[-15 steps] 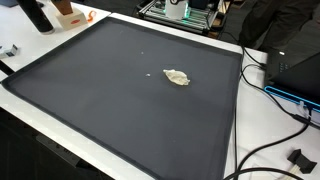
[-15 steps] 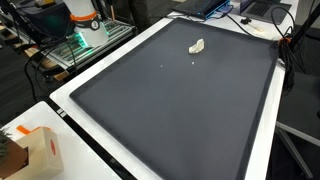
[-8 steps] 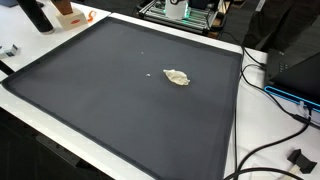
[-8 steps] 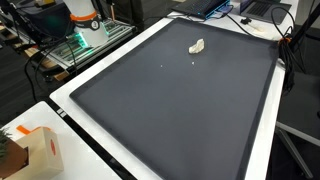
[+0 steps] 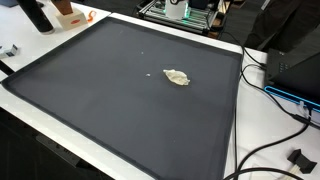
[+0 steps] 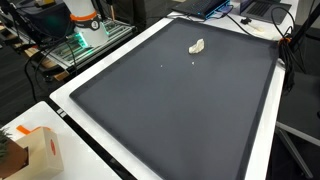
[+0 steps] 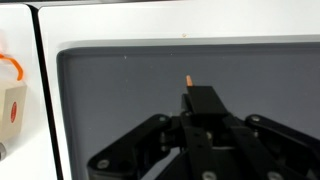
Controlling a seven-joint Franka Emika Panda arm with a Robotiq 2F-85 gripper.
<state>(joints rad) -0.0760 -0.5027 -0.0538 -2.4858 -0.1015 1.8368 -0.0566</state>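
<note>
Above the dark mat (image 7: 250, 70), in the wrist view: gripper (image 7: 203, 104) foreshortened into black linkage, fingers nearly closed. Something small and orange apparently held. Farther out, in an exterior view: a small pale crumpled scrap (image 6: 197, 46) lying alone on the mat, off-centre, well apart from the orange-and-white box (image 6: 38, 150) beyond a mat corner. Likely best handled gently: centre squarely over the scrap, descend straight, keep the fingers wide until low, then close slowly, pinching rather than pushing so light a piece.
</note>
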